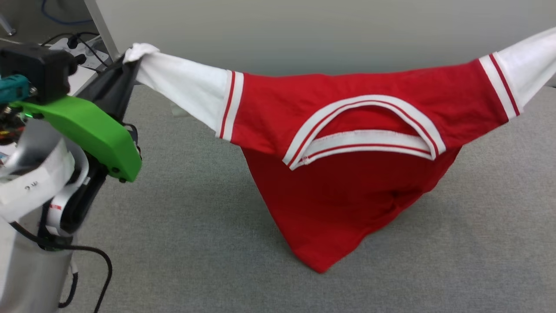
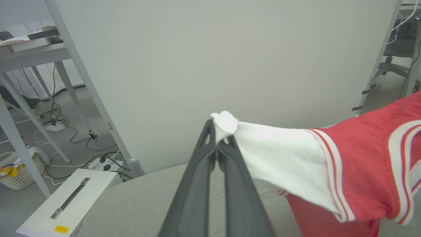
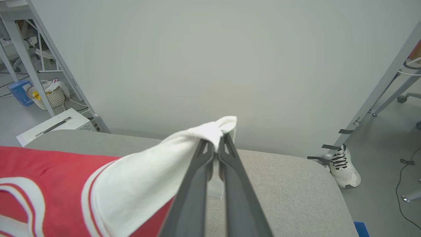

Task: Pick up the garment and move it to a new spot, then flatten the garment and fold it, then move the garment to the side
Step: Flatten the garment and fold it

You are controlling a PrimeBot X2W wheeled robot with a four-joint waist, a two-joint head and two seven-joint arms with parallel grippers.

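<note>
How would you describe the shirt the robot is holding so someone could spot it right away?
Above the grey table, the garment hangs stretched between the left gripper and right gripper. Nothing else there is bright red with white sleeves and a striped collar.

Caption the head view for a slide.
Red garment held up by its white sleeves over the grey padded surface, left tool shut on one sleeve end.

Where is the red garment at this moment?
In the head view, the garment hangs across the middle and right, over the grey surface, stretched between the left gripper on one white sleeve and the right gripper on the other.
</note>
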